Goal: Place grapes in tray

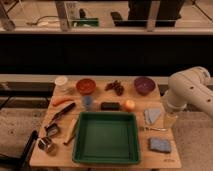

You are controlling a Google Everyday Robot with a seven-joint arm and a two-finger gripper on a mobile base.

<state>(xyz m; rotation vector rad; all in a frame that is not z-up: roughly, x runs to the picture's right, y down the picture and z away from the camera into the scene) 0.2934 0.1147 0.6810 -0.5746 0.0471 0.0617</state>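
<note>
The grapes point(115, 87), a small dark reddish-purple bunch, lie on the wooden table point(165, 159) at the back, between a red bowl point(85, 86) and a purple bowl point(144, 85). The deep-green square tray point(106, 156) sits at the front middle and holds nothing. My white arm point(189, 90) is folded at the table's right edge, right of the purple bowl. My gripper hangs open above the table at the right, well away from the grapes.
Between grapes and tray stand a blue cup point(88, 102), a black block point(110, 106) and an orange fruit point(129, 104). A white cup point(61, 82), a carrot point(62, 101) and utensils point(60, 116) lie left. A grey cloth point(152, 116) and a blue sponge point(160, 145) lie right.
</note>
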